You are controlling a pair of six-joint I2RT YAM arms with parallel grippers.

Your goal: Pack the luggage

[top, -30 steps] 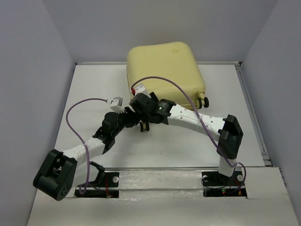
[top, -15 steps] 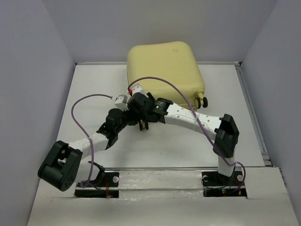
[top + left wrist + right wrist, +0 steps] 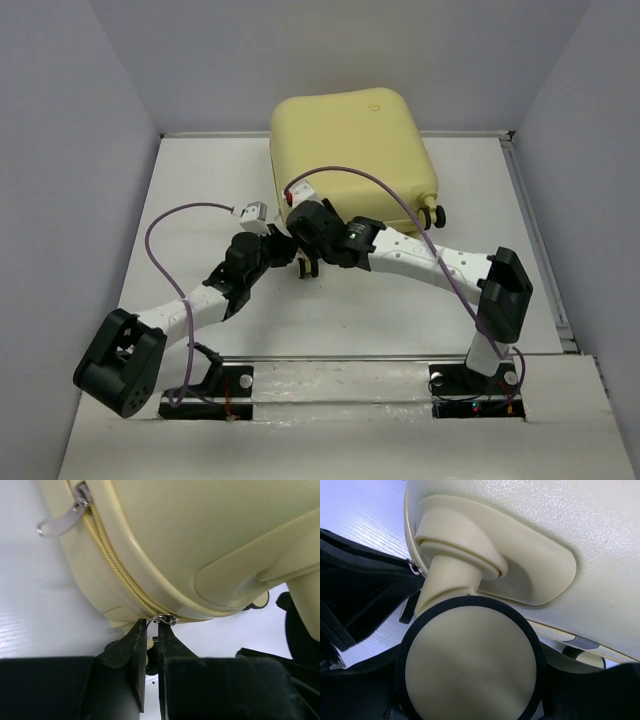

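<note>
My left end effector (image 3: 152, 629) is pinched closed on the zipper pull (image 3: 161, 619) at the luggage (image 3: 210, 530) seam. My right end effector (image 3: 305, 258) is right at a wheel (image 3: 470, 670), and I can't tell whether it grips it.

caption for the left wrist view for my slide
Left claw pinching a metal zipper pull at a corner of the pale yellow luggage

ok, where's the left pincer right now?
In the left wrist view the left pincer sits at the luggage's bottom edge, tips pinching the small metal zipper pull on the zip seam. From above, that is the case's near-left corner.
</note>
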